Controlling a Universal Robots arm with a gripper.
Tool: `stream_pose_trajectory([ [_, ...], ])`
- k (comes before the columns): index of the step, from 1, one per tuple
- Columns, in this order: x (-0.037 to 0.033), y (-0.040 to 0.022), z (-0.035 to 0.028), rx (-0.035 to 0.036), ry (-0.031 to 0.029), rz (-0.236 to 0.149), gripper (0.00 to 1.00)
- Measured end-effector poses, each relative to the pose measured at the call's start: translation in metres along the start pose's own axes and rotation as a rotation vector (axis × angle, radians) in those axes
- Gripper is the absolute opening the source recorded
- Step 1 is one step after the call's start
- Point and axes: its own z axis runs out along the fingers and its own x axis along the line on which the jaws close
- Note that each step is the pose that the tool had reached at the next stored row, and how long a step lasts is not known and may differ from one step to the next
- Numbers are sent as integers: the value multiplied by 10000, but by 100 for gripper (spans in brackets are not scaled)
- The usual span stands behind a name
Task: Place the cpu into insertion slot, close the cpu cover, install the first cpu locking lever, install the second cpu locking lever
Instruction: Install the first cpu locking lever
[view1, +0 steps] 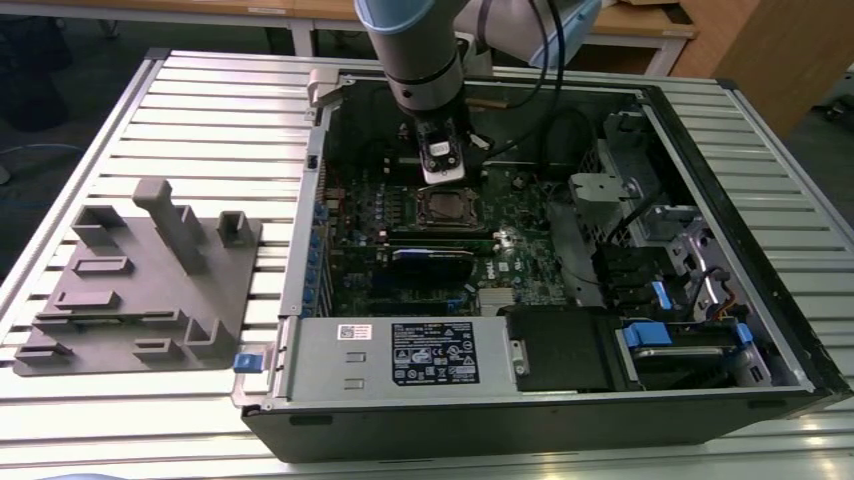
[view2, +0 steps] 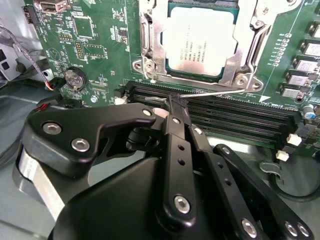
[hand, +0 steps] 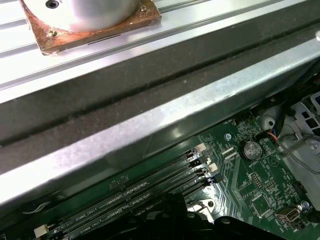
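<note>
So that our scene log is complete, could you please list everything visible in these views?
computer case: one, black and grey, open on slatted table
fixture block: one, grey, exterior view's left of the case
circuit board: one, green, inside the case
cpu: one, silver-grey, seated in the insertion slot
cpu cover: one, silvery, down around the cpu
memory slots: four, black, near the cpu
locking lever: one, silvery wire, between cover and memory slots
arm: one, grey, above the board
pincer: one, black, shut by the lever

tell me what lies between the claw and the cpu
In the second wrist view, a thin lever rod and the frame of the cpu cover lie between the claw and the cpu.
</note>
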Motion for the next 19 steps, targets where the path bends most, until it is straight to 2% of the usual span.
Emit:
stream_pose_trajectory([
  [7, 3, -10, 20, -3, -8, -1, 11],
  [9, -16, -46, 15, -4, -8, -2, 11],
  [19, -12, -38, 17, 0, -15, 18, 11],
])
